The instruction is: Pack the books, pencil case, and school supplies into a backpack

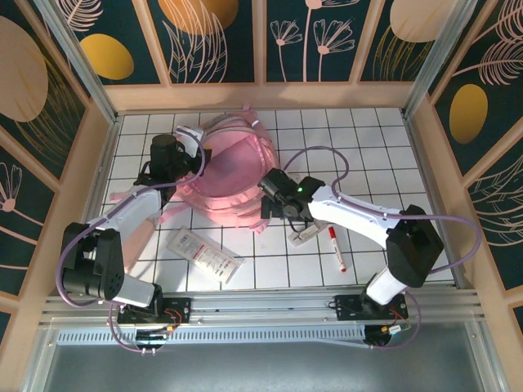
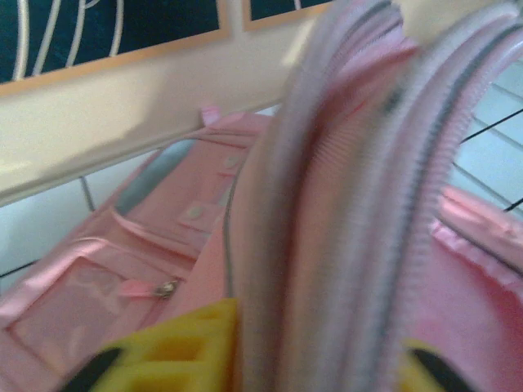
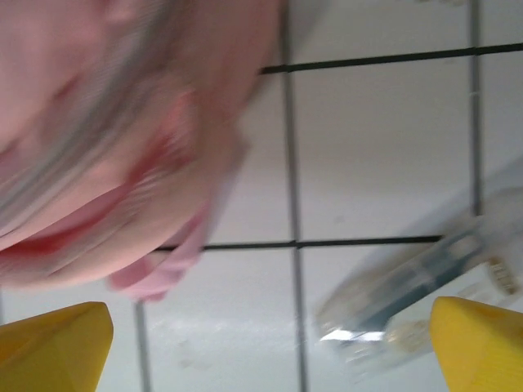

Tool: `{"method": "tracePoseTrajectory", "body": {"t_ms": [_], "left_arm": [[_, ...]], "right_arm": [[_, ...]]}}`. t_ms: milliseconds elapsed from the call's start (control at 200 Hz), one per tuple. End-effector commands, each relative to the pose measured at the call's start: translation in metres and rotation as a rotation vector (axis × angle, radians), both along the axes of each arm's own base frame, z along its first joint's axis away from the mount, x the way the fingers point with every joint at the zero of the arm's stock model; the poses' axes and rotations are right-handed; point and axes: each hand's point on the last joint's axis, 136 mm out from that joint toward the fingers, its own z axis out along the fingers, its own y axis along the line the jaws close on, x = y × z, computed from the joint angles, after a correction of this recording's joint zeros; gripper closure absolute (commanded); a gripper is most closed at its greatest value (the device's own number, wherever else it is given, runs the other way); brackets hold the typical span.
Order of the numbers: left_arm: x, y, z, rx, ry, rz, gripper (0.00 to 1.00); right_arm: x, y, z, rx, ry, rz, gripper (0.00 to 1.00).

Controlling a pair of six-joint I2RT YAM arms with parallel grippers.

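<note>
Top view: the backpack (image 1: 225, 167) lay upper middle of the frame on the white gridded table (image 1: 392, 155) and looked open on top. My left gripper (image 1: 185, 162) sat at the backpack's left rim, upper left of centre. In the left wrist view the backpack's zip edge ran up from bottom centre, right between my yellow fingertips (image 2: 176, 351), with fabric across the whole gap. The jaws were partly apart. I couldn't tell if they pinched the rim or only bracketed it. A pink front pocket with a zip pull showed at the lower left of that frame.

My right gripper (image 1: 272, 196) was at the backpack's right edge, just right of frame centre. In the right wrist view its jaws were spread wide, one yellow tip in each bottom corner, with nothing held and bare tile between them. Backpack fabric took the upper left of that view, above the left tip and apart from it. A blurred clear packet (image 3: 400, 298) lay lower right, near the right tip.

The marker (image 1: 337, 249), red-capped, lay on the table lower right of centre, beside my right forearm and well apart from the backpack. A long white flat item with red print (image 1: 204, 255) lay below the backpack, lower left of centre, between my two arms.
</note>
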Motion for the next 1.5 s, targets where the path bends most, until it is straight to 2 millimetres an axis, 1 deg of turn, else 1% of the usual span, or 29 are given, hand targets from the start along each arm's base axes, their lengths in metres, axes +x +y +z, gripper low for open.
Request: {"method": "tracePoseTrajectory", "body": {"t_ms": [0, 105, 225, 265, 285, 300, 320, 415, 500, 641, 681, 721, 776, 811, 826, 896, 916, 956, 976, 1021, 1046, 1101, 1186, 1251, 1296, 1371, 1421, 1456, 1496], "left_arm": [[-0.001, -0.016, 0.025, -0.070, -0.019, -0.074, 0.64], [-0.008, -0.009, 0.022, -0.076, 0.021, -0.035, 0.54], [-0.031, -0.010, 0.028, -0.100, 0.069, -0.059, 0.39], [-0.041, -0.008, 0.032, -0.129, 0.085, -0.053, 0.29], [-0.046, -0.007, 0.035, -0.149, 0.093, -0.044, 0.20], [-0.049, -0.006, 0.037, -0.167, 0.102, -0.033, 0.06], [-0.054, -0.004, 0.039, -0.197, 0.121, -0.013, 0.02], [-0.076, 0.012, 0.045, -0.304, 0.224, 0.113, 0.01], [-0.095, 0.044, 0.027, -0.294, 0.351, 0.309, 0.01], [-0.127, 0.132, -0.014, -0.136, 0.456, 0.695, 0.01], [-0.134, 0.167, -0.014, -0.083, 0.431, 0.888, 0.01], [-0.138, 0.188, -0.008, -0.024, 0.422, 0.982, 0.01], [-0.130, 0.186, -0.005, 0.027, 0.445, 0.925, 0.01], [-0.128, 0.185, -0.015, 0.051, 0.484, 0.917, 0.01], [-0.123, 0.183, -0.009, 0.053, 0.480, 0.902, 0.01], [-0.122, 0.177, -0.040, 0.187, 0.608, 0.805, 0.01], [-0.123, 0.180, -0.050, 0.238, 0.647, 0.808, 0.01], [-0.123, 0.191, -0.058, 0.311, 0.691, 0.847, 0.01], [-0.122, 0.191, -0.060, 0.341, 0.712, 0.825, 0.01], [-0.117, 0.176, -0.060, 0.358, 0.756, 0.695, 0.01], [-0.121, 0.170, -0.061, 0.383, 0.796, 0.628, 0.01], [-0.122, 0.171, -0.061, 0.462, 0.828, 0.559, 0.01], [-0.146, 0.184, -0.079, 0.690, 0.927, 0.419, 0.02], [-0.170, 0.194, -0.105, 0.820, 1.025, 0.335, 0.01], [-0.183, 0.193, -0.119, 0.829, 1.065, 0.303, 0.01], [-0.182, 0.191, -0.134, 0.805, 1.033, 0.301, 0.01], [-0.193, 0.192, -0.155, 0.787, 1.055, 0.273, 0.01], [-0.199, 0.196, -0.162, 0.798, 1.078, 0.281, 0.01], [-0.197, 0.210, -0.159, 0.844, 1.077, 0.347, 0.01]], "right_arm": [[0.013, 0.029, 0.032, 0.211, -0.032, -0.021, 0.01], [0.030, 0.045, 0.038, 0.331, -0.027, -0.012, 0.03], [0.037, 0.071, 0.043, 0.395, -0.003, 0.016, 0.03], [0.039, 0.075, 0.042, 0.402, 0.013, 0.006, 0.03], [0.040, 0.077, 0.041, 0.407, 0.022, -0.005, 0.03], [0.040, 0.078, 0.041, 0.412, 0.026, -0.011, 0.03], [0.041, 0.079, 0.041, 0.419, 0.031, -0.022, 0.03], [0.044, 0.083, 0.037, 0.474, 0.057, -0.080, 0.03], [0.046, 0.087, 0.039, 0.523, 0.075, -0.115, 0.03], [0.044, 0.093, 0.050, 0.563, 0.068, -0.084, 0.04], [0.044, 0.092, 0.052, 0.556, 0.060, -0.073, 0.04], [0.044, 0.090, 0.055, 0.544, 0.048, -0.060, 0.04], [0.044, 0.087, 0.057, 0.524, 0.032, -0.043, 0.04], [0.044, 0.084, 0.059, 0.510, 0.023, -0.031, 0.04], [0.045, 0.083, 0.061, 0.505, 0.020, -0.027, 0.04], [0.045, 0.077, 0.067, 0.485, 0.005, -0.004, 0.04], [0.045, 0.075, 0.069, 0.484, -0.002, -0.001, 0.04], [0.045, 0.071, 0.072, 0.482, -0.008, 0.009, 0.04], [0.045, 0.069, 0.074, 0.484, -0.011, 0.010, 0.04], [0.043, 0.064, 0.077, 0.491, -0.008, 0.017, 0.04], [0.043, 0.061, 0.079, 0.496, -0.005, 0.018, 0.04], [0.043, 0.055, 0.080, 0.503, 0.006, 0.026, 0.04], [0.042, 0.044, 0.083, 0.497, 0.010, 0.041, 0.04], [0.043, 0.037, 0.083, 0.487, 0.010, 0.057, 0.04], [0.043, 0.032, 0.082, 0.479, 0.010, 0.071, 0.04], [0.046, 0.024, 0.077, 0.459, 0.022, 0.087, 0.04], [0.048, 0.019, 0.074, 0.451, 0.028, 0.093, 0.04], [0.049, 0.016, 0.071, 0.449, 0.034, 0.095, 0.03], [0.050, 0.014, 0.070, 0.453, 0.038, 0.102, 0.03]]}}
